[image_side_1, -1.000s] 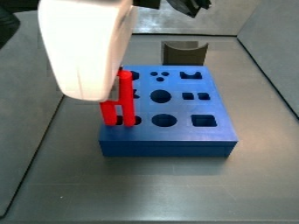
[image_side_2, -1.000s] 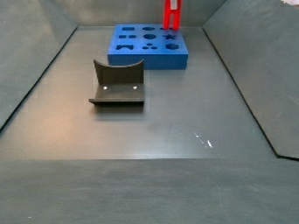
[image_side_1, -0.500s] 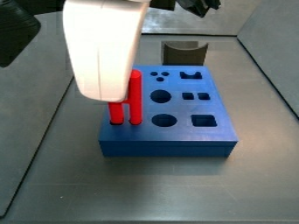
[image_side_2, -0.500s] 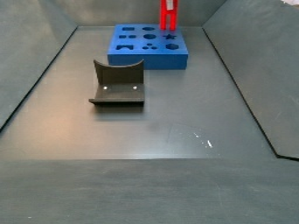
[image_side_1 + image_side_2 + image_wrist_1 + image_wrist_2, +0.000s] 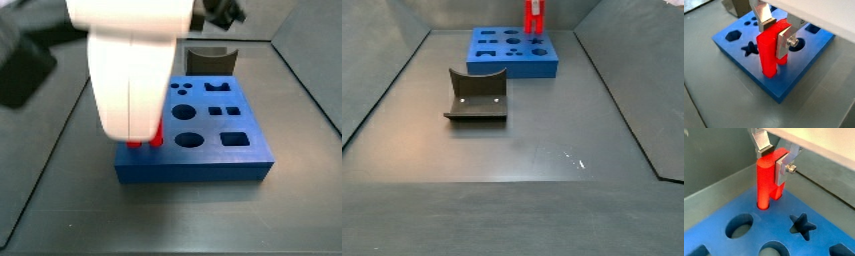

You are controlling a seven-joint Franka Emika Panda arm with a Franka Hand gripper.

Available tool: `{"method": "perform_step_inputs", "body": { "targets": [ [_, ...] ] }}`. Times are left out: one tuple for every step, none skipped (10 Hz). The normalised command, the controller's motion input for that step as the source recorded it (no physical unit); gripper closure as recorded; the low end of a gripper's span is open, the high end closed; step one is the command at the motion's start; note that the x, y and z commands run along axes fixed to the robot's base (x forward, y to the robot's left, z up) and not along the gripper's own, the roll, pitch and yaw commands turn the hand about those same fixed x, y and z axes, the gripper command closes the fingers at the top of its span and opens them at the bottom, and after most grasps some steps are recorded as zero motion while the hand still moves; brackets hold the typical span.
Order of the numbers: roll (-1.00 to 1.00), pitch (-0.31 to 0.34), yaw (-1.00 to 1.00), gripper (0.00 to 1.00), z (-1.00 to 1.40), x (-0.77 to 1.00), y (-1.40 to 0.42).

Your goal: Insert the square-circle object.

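Gripping square-circle object (image 5: pixel 771 50), tool (image 5: pixel 776 31) clamped.

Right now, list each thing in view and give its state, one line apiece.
Gripper: over the block's corner, fingers shut on the piece.
Bright red two-pronged plastic piece: upright, lower end entering a hole in the block.
Blue block with shaped holes: flat on the floor, other holes empty.
Dark grey curved piece: alone on the floor, untouched.
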Motion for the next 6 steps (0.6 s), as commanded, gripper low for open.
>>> {"method": "perform_step_inputs", "body": {
  "targets": [
    [0.11,0.000,0.30,1.00,-1.00,0.03,-0.16],
    [0.04,0.000,0.27,1.00,-1.00,0.05,-0.20],
    [0.00,0.000,0.17,1.00,-1.00,0.06,-0.11],
    [0.00,0.000,0.02,1.00,-1.00,0.00,0.00],
    [-0.03,0.000,0.00,1.00,-1.00,-0.01,0.02],
    [-0.18,0.000,0.02,1.00,-0.55,-0.28,0.05]
  ]
}}
